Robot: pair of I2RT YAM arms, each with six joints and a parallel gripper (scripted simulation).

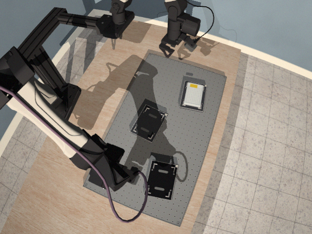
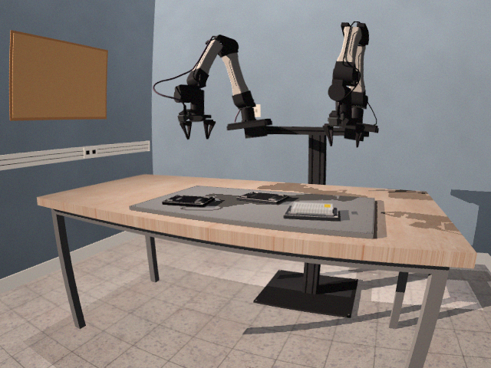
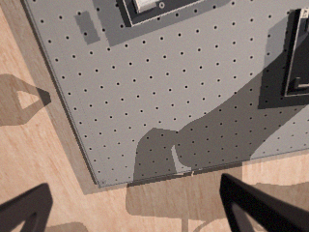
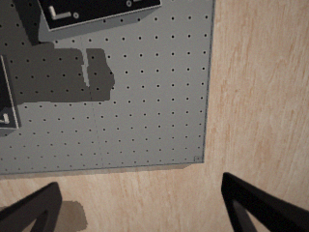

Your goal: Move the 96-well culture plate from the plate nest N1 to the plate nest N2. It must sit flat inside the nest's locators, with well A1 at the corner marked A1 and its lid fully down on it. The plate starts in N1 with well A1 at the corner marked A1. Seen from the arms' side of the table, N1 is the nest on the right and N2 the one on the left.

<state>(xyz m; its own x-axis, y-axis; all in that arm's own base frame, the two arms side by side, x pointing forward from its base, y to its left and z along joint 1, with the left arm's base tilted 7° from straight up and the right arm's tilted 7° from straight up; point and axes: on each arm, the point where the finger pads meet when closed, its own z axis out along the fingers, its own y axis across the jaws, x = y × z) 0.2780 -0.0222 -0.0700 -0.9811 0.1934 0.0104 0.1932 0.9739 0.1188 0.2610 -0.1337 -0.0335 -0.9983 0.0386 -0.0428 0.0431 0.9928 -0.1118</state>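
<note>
The white 96-well plate [image 1: 193, 96] [image 2: 311, 208] [image 3: 146, 5], with a yellow label, sits in nest N2 [image 1: 184, 107] [image 2: 298, 217] [image 3: 136, 20], the left nest seen from the arms' side. It looks level; its lid edge and A1 well are too small to tell. Nest N1 [image 1: 161, 180] [image 2: 189, 201] [image 4: 97, 10], at the other end of the board, is empty. My left gripper [image 2: 344, 146] [image 3: 136, 187] is open and empty, raised back from the plate toward the arms' side. My right gripper [image 2: 197, 138] [image 4: 142, 186] is open and empty, high above the table.
A third nest [image 1: 148, 123] [image 2: 263, 198] [image 3: 298, 63] [image 4: 6, 103], empty and turned at an angle, lies between N1 and N2. The grey perforated board [image 1: 181, 130] [image 2: 238, 214] [image 3: 159, 101] [image 4: 159, 87] carries all three nests on the wooden table [image 1: 50, 201] [image 2: 99, 209].
</note>
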